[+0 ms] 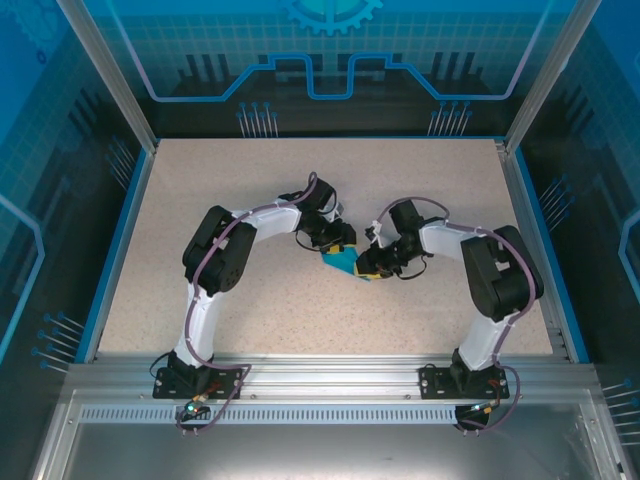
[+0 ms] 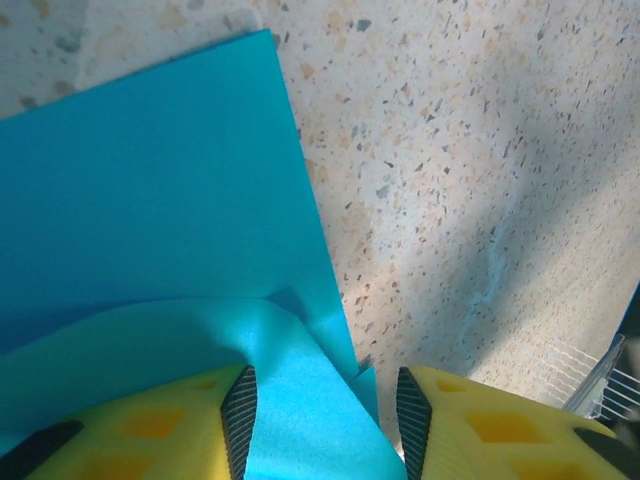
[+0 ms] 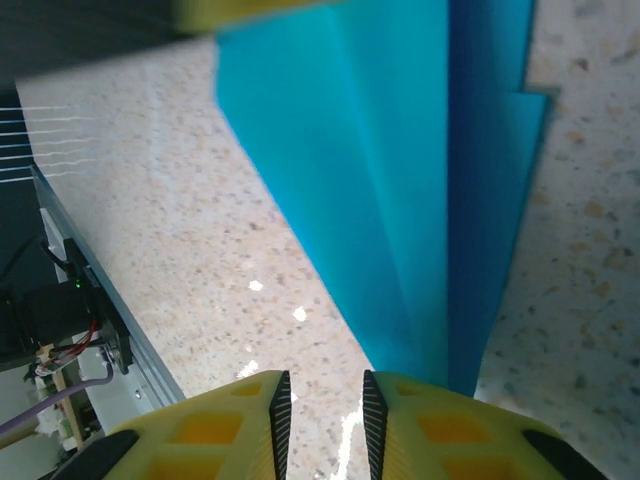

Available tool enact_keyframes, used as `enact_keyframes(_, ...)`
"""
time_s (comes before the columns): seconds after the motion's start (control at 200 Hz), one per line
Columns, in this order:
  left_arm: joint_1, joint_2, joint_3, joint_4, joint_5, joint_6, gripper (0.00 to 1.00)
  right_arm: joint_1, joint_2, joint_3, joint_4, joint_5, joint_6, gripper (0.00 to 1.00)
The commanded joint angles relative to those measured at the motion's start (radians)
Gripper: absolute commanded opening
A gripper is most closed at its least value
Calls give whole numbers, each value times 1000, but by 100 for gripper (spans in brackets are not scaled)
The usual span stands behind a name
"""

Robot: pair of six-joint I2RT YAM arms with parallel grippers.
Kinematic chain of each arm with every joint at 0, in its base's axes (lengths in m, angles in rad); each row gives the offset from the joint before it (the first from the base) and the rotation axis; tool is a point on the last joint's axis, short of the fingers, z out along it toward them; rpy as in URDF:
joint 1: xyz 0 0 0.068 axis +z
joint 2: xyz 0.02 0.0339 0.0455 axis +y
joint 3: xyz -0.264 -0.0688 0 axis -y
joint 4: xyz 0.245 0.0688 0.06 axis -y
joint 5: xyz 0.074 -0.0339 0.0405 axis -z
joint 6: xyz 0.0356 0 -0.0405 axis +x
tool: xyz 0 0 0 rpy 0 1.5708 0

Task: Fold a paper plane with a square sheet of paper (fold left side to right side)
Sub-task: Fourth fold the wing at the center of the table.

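Top external: illumination was bright and even across the table [image 1: 250, 190]. Left wrist: a shadow band ran from 2 o'clock toward 5 o'clock; the square sheet of paper [image 2: 150, 180] rendered sharp. Right wrist: glare spots lay toward 7 o'clock; a yellow shape [image 3: 250, 10] at 12 o'clock was blurred.

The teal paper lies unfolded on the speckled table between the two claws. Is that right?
Folded, not unfolded: the right wrist view shows the teal paper in layers. It is on the speckled table, between the left claw and right claw.
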Motion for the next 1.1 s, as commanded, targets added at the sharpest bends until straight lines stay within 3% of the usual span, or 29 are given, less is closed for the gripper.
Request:
enact_keyframes(0.0, -5, -62, -14, -34, -17, 24, 48, -35, -78, 13, -28, 20, -8, 33)
enact_keyframes(0.175, -5, -88, -1, -48, -19, 34, 49, -55, -7, 73, -33, 18, -13, 42)
enact_keyframes(0.625, -5, -113, -7, -44, -23, 28, 51, -37, 141, 133, 37, -95, 45, 41)
enact_keyframes(0.815, -5, -119, -7, -46, -23, 28, 52, -33, 173, 147, 53, -69, 57, 33)
enact_keyframes(1.096, 2, -160, -13, -46, -25, 28, 57, -32, 176, 122, 39, -65, 38, 12)
